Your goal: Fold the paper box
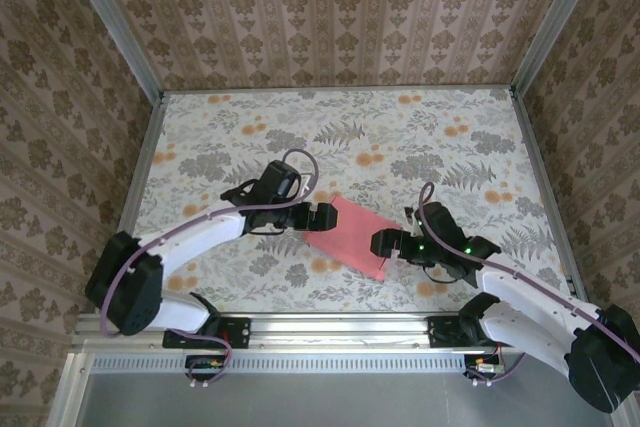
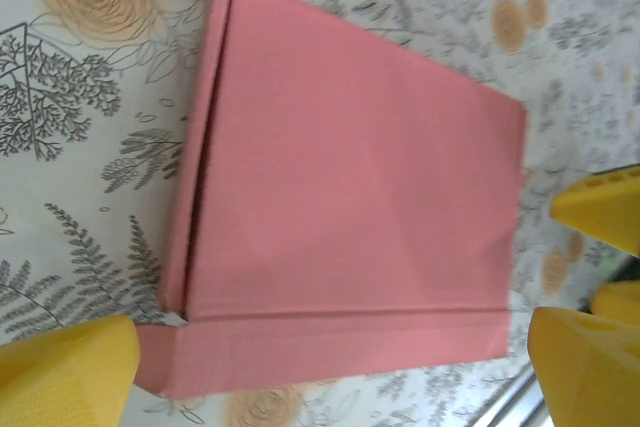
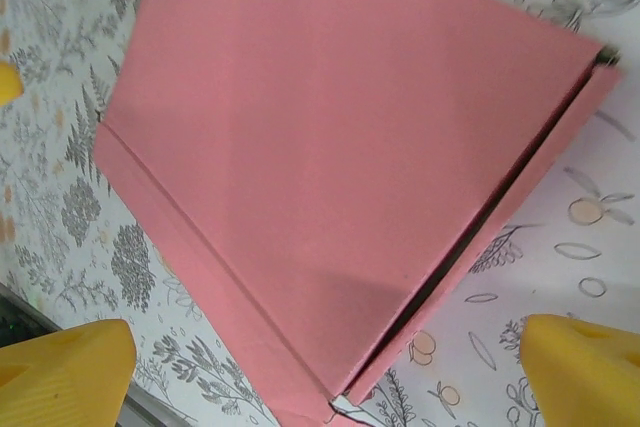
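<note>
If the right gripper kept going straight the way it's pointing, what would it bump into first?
Probably the paper box, lying flat right ahead of the open right gripper; its height above the box is unclear.

Pink paper box (image 1: 349, 237), folded flat, lying askew on the floral table

Paper box (image 1: 350, 237) plain pink; table (image 1: 250, 127) pale floral print, grey ferns, orange blooms; fingers (image 2: 70, 367) yellow.
</note>
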`<state>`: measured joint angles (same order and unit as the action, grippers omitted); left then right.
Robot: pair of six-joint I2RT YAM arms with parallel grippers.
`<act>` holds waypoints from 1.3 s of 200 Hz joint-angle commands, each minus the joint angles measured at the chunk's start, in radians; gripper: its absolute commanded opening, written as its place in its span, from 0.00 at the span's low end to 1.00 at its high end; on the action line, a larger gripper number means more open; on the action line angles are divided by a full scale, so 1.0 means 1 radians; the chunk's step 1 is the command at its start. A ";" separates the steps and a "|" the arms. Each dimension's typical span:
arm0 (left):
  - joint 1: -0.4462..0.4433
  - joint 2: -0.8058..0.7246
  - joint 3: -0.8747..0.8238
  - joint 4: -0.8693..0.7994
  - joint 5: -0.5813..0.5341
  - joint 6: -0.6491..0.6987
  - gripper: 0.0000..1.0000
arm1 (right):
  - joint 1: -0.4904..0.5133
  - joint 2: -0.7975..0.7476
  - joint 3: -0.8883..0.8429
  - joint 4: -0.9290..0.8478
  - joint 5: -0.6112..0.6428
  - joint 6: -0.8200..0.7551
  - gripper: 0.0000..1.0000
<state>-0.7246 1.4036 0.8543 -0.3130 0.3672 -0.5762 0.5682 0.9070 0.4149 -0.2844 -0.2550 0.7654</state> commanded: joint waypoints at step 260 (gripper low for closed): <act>-0.054 0.254 0.079 0.071 0.215 0.128 1.00 | 0.061 -0.013 -0.045 0.057 -0.091 0.017 1.00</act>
<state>-0.7731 1.6287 0.9222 -0.2306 0.5987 -0.4408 0.6228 0.9024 0.3836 -0.2173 -0.3397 0.7853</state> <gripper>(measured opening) 0.997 0.999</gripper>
